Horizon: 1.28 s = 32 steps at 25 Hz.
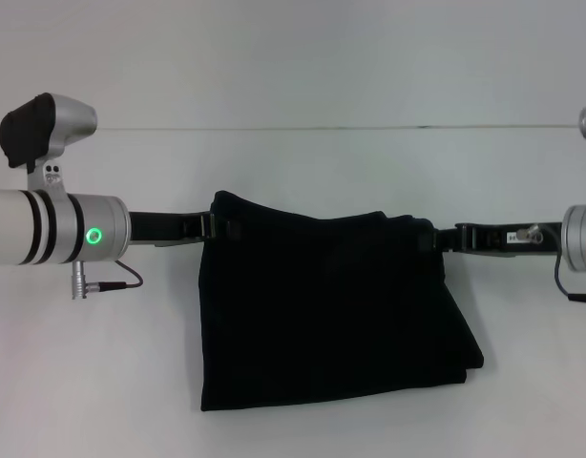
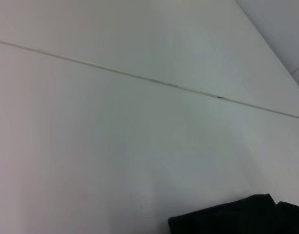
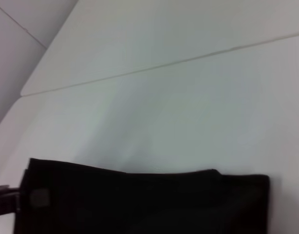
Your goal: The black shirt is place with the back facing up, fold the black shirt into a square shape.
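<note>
One black shirt point(image 1: 331, 315) takes up the middle of the head view, already folded into a thick, roughly square bundle on the white table point(image 1: 293, 172). You can see stacked layers along its right edge, and that side flares out a bit toward the near right corner, so it isn't a perfectly clean square. The far edge looks a little raised and bunched at both corners, while the near edge lies flat on the table.

Both arms come in from the sides at that far edge. The left gripper point(image 1: 219, 227) is at the far left corner, and its fingers look clamped together on the fabric there. The right gripper point(image 1: 429, 236) is at the far right corner, still partly open and closing on the cloth. Both are black against black fabric, so the exact fingertip contact is hard to make out, but the cloth clearly bunches up right where each one meets it.

The left wrist view only catches a small dark corner of the shirt point(image 2: 237, 217) against the table, with a seam line point(image 2: 149, 80) running across the surface. The right wrist view shows the shirt's far edge point(image 3: 140, 202) as a long dark band, with the other gripper's tip point(image 3: 6, 200) poking in at its end.
</note>
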Tool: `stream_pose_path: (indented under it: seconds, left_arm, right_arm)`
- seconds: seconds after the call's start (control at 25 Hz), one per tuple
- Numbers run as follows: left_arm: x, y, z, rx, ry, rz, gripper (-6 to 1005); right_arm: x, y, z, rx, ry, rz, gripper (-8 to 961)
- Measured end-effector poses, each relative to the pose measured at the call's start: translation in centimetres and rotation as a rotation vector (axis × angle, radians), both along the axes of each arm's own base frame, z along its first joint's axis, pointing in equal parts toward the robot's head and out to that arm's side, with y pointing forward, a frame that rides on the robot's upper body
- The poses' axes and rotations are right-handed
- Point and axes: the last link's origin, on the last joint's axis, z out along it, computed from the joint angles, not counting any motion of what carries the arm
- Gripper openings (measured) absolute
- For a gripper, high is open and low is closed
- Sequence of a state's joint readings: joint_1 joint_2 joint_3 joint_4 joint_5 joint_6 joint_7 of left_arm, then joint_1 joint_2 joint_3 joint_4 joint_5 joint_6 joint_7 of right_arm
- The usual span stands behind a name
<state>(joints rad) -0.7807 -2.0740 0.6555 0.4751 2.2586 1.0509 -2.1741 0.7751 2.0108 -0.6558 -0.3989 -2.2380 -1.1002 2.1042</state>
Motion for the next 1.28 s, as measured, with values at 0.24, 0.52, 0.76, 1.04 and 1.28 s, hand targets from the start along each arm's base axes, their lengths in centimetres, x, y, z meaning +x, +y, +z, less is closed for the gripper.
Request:
stream_pose_path:
  seconds: [0.24, 0.52, 0.76, 1.04, 1.28]
  left_arm:
    - [-0.1, 0.0, 0.2, 0.009, -0.005, 0.006, 81]
    - [-0.1, 0.1, 0.2, 0.009, -0.003, 0.008, 81]
    - [-0.2, 0.3, 0.6, 0.017, 0.002, 0.008, 85]
    - [-0.5, 0.3, 0.8, 0.021, 0.006, 0.014, 93]
    - [-0.5, 0.2, 0.7, 0.017, 0.006, 0.016, 99]
  right_arm:
    - [1.2, -0.2, -0.5, 0.045, -0.046, -0.010, 172]
    - [1.2, -0.3, -1.1, 0.051, -0.054, -0.005, 75]
    - [1.0, -0.3, -0.5, 0.057, -0.042, 0.026, 60]
    - [1.7, -1.1, 1.6, 0.078, 0.013, 0.067, 271]
    - [2.3, -3.2, 2.5, -0.045, 0.032, 0.105, 534]
